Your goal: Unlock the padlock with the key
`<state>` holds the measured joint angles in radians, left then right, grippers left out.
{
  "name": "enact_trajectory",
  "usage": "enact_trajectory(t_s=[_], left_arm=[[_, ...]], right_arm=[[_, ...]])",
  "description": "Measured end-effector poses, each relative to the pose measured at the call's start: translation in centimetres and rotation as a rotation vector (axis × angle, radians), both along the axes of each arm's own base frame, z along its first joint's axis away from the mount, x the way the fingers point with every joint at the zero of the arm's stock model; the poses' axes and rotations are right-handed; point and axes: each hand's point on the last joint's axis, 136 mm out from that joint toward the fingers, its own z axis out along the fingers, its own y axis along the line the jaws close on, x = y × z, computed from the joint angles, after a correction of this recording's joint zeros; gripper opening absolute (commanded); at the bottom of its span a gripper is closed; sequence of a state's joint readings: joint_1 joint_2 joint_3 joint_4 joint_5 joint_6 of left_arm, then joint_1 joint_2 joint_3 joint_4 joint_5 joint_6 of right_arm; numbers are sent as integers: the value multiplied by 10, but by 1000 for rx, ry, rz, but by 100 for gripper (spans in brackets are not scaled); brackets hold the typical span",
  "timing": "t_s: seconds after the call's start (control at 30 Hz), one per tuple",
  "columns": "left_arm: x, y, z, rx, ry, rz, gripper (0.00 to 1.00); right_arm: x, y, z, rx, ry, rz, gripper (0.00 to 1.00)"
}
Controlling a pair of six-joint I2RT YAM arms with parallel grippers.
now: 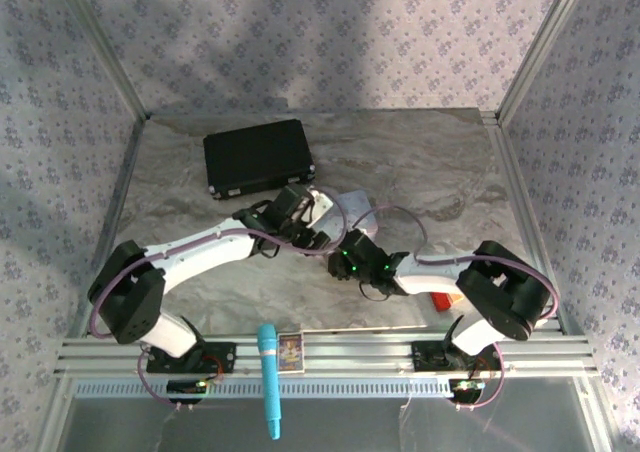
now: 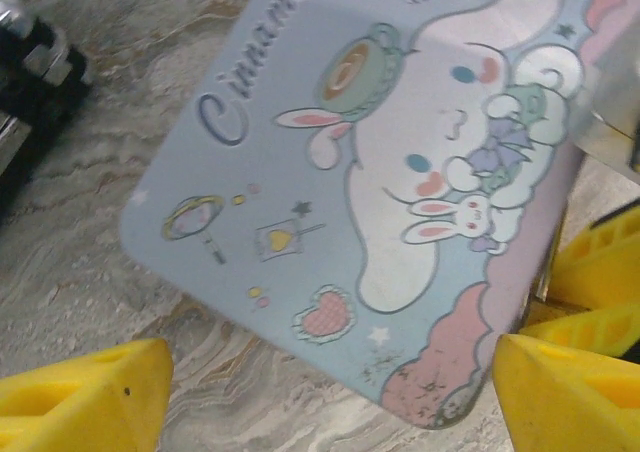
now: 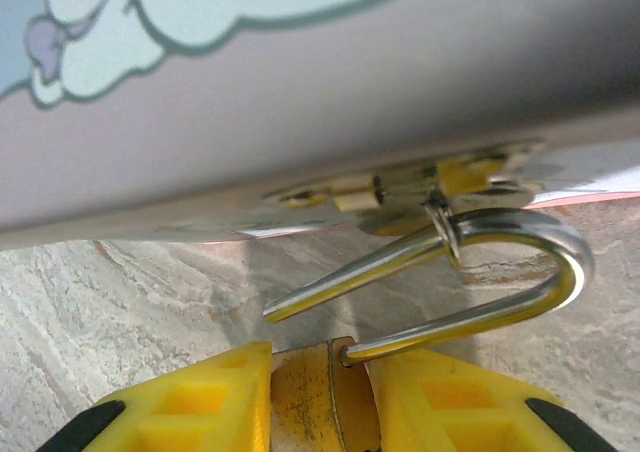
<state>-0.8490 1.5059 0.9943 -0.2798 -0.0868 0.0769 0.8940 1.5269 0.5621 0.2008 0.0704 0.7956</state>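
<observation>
At mid-table, beside the tin (image 2: 380, 172), the right gripper (image 3: 322, 367) pinches the padlock (image 3: 303, 407) by its brass body, steadying it while its shackle (image 3: 545, 297), one end free, hooks the latch (image 3: 400, 187). The left gripper (image 2: 330, 392) hangs spread above the lid, ready to brace.

Brass padlock (image 3: 305, 400) with polished metal shackle (image 3: 566, 272); matt tin (image 2: 250, 122).

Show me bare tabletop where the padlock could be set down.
Bare marble lies back right, between the black case and the right wall, and front centre along the rail. It is crowded around the Cinnamoroll tin mid-table.
</observation>
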Motion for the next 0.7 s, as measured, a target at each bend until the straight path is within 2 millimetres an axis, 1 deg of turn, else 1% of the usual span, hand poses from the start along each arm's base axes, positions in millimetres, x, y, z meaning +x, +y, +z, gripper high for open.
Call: enact_trajectory(t_s=[0.07,0.17,0.23,0.27,0.3,0.43,0.5,0.63,0.7], left_arm=[[-6,-8,-3,31,-17,-49,82],[-7,-19,-13,90,-47,-90,80],[-5,-18,-23,136,-62,-94,78],[-3,-18,-24,144,-69,-93,77],[-1,-18,-24,157,-83,-91,72],[3,-14,-35,225,-107,-90,68],[4,-15,-34,232,-124,-89,67],[7,-15,-35,242,-137,-86,61],[8,-17,-35,246,-143,-83,61]], right_arm=[[1,0,0,5,-3,-2,31],[1,0,1,8,-6,-4,29],[2,0,0,8,-5,-8,29],[2,0,0,10,-3,-14,28],[3,0,0,13,-4,-17,27],[7,-2,1,12,-17,-44,27],[9,-3,2,7,-26,-57,26],[15,-4,2,13,-28,-90,23],[18,-5,3,26,-23,-110,22]])
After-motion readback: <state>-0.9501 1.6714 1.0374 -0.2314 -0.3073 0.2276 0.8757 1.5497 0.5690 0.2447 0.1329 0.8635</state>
